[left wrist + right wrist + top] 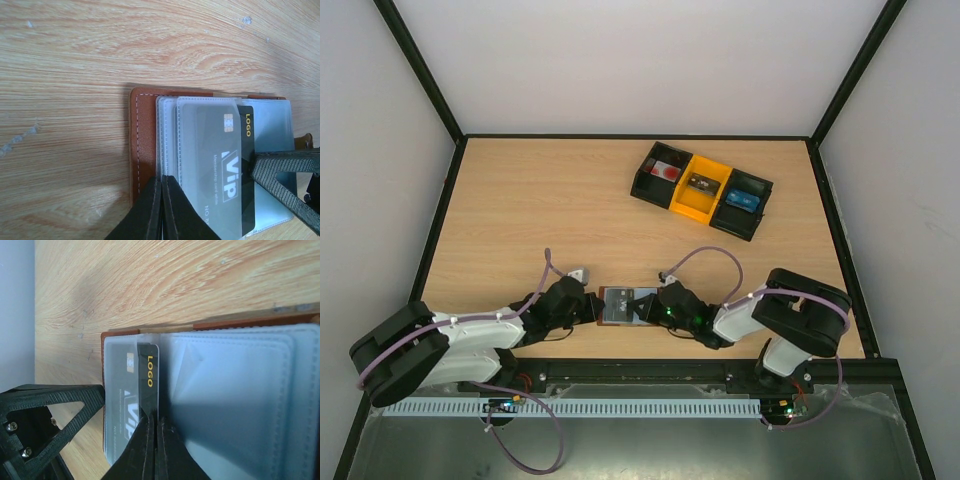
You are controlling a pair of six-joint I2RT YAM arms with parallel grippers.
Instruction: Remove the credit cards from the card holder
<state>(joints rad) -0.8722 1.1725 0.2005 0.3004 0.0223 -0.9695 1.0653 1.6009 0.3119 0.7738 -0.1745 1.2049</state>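
Two arms reached inward over the pale wood-grain table and met at its near edge. On the left, the left gripper held its matte black, wedge-shaped fingers pressed flat together. The tips lay over the line where brown leather gave way to plastic, and whether they nipped anything there could not be told.

Just to the right lay the card holder, opened flat on the wood near the middle of the near edge, between the two pincers. It was a smooth tan leather-like cover with rounded corners and a row of pale stitching along its border. Several frosted plastic sleeves were stacked inside it, their rounded edges stepped one behind another.

Under the top sleeve sat a thin grey credit card, a flat rectangle with a small gold chip and white "ViP" lettering. Its glossy black strip, marked "LOGO" in yellow, poked out past the sleeve's edge. Right of that, the holder's other half showed soft grey-blue pockets with stitched, rounded outlines.

The right gripper, with the same ribbed, triangular black fingers, was fully closed, its tips clamped on that black strip of the card.

A little right of the middle and well apart, towards the back, stood a tray of three square bins, black, yellow and black, each with a small item inside.
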